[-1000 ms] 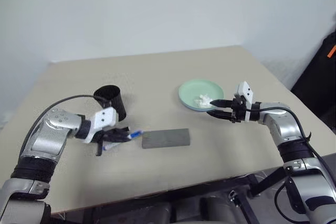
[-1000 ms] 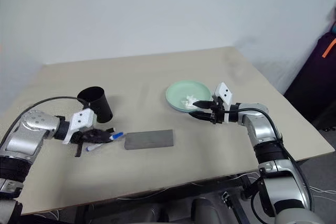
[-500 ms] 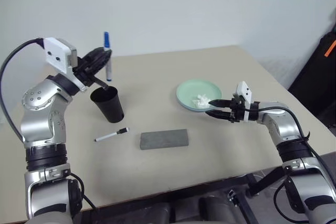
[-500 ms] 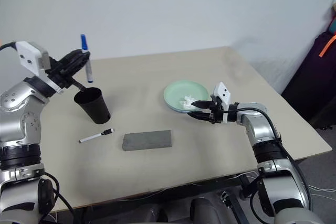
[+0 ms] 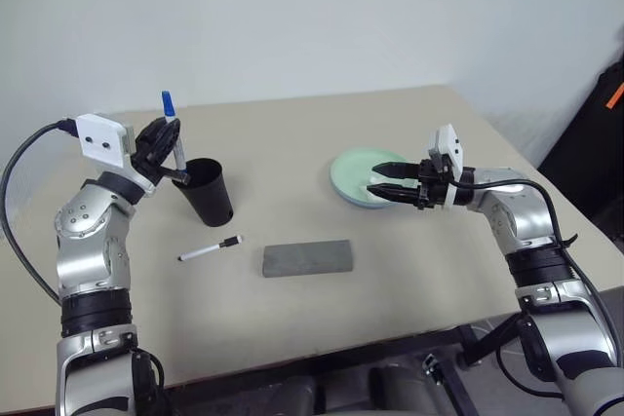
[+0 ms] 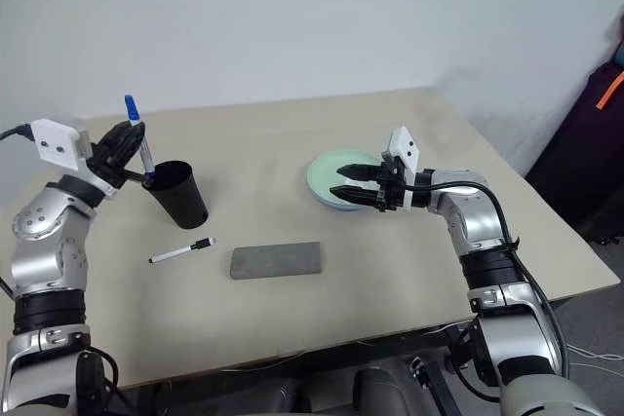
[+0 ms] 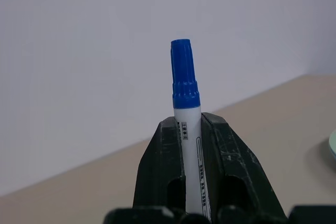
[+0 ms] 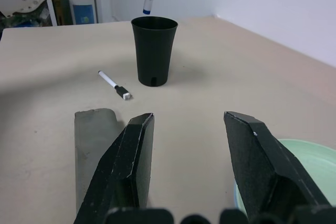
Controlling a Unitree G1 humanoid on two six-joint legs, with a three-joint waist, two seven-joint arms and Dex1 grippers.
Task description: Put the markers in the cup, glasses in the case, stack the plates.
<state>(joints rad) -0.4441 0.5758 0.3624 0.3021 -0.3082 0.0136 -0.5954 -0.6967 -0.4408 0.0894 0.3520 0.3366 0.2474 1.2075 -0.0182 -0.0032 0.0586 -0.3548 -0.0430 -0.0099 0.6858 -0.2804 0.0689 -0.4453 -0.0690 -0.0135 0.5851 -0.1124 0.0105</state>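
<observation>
Matt black plastic cup (image 5: 207,192) (smooth), felt-like grey case (image 5: 306,258), matt tabletop (image 5: 390,270).

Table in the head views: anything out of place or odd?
One thing: the black-capped white marker lies loose on the tan table, between the black tapered plastic cup and the closed grey felt case. Otherwise nothing spilled, tipped or damaged; cup upright.

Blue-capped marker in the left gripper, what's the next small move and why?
Probably lower it: the left gripper holds the blue-capped marker upright, its lower end at the rim of the cup. Sinking it, then opening, should drop it inside.
</observation>
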